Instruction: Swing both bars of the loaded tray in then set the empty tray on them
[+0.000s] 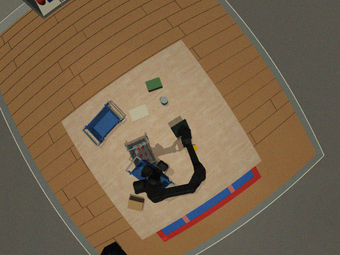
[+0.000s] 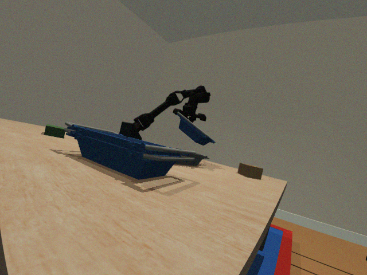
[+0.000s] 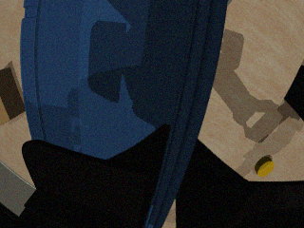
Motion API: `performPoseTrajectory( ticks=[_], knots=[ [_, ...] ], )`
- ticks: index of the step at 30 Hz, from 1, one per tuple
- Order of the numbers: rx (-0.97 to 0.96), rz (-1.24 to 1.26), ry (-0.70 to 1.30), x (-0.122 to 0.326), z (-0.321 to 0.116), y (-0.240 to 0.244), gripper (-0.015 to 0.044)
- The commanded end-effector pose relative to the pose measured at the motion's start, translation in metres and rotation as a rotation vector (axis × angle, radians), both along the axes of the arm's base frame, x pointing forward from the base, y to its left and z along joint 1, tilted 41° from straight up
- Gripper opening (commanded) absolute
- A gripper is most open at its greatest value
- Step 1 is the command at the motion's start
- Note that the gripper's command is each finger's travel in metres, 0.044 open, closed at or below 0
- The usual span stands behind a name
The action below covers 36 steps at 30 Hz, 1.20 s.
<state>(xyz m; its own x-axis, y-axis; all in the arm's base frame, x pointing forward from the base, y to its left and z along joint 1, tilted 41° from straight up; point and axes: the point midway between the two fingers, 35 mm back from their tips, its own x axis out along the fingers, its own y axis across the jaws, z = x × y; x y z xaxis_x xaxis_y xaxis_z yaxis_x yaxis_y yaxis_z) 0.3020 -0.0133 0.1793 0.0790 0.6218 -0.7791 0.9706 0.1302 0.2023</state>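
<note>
The loaded grey tray (image 1: pixel 136 142) (image 2: pixel 189 161) stands on the table with several small red blocks (image 1: pixel 142 147) inside. Its far wire bar (image 1: pixel 138 145) appears to lie inward across its top; its near end is hidden under the held tray in the top view. My gripper (image 1: pixel 154 177) (image 2: pixel 191 118) (image 3: pixel 173 132) is shut on the long rim of an empty blue tray (image 1: pixel 137 168) (image 2: pixel 192 131) (image 3: pixel 57 95). The held tray hangs tilted in the air, partly over the loaded tray's near end in the top view. Its bars stick out past its ends.
Another blue tray (image 1: pixel 104 122) (image 2: pixel 109 153) stands at the left, bars outward. A brown block (image 1: pixel 135 203) (image 2: pixel 250 171) (image 3: pixel 10 95), green block (image 1: pixel 154 84) (image 2: pixel 54 131), grey cylinder (image 1: pixel 163 100), pale sheet (image 1: pixel 139 112) and yellow piece (image 1: pixel 195 147) (image 3: pixel 265 167) are also on the table.
</note>
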Motion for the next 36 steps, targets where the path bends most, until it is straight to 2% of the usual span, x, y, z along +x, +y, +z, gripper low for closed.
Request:
performPoseTrajectory(
  ticks=[1,25,36],
  knots=[
    [-0.001,-0.067,0.019,0.007,-0.004,-0.017,0.0000],
    [0.069,-0.379,0.271,0.015,-0.068,-0.095,0.0000],
    [0.072,-0.387,0.278,0.015,-0.070,-0.097,0.0000]
  ],
)
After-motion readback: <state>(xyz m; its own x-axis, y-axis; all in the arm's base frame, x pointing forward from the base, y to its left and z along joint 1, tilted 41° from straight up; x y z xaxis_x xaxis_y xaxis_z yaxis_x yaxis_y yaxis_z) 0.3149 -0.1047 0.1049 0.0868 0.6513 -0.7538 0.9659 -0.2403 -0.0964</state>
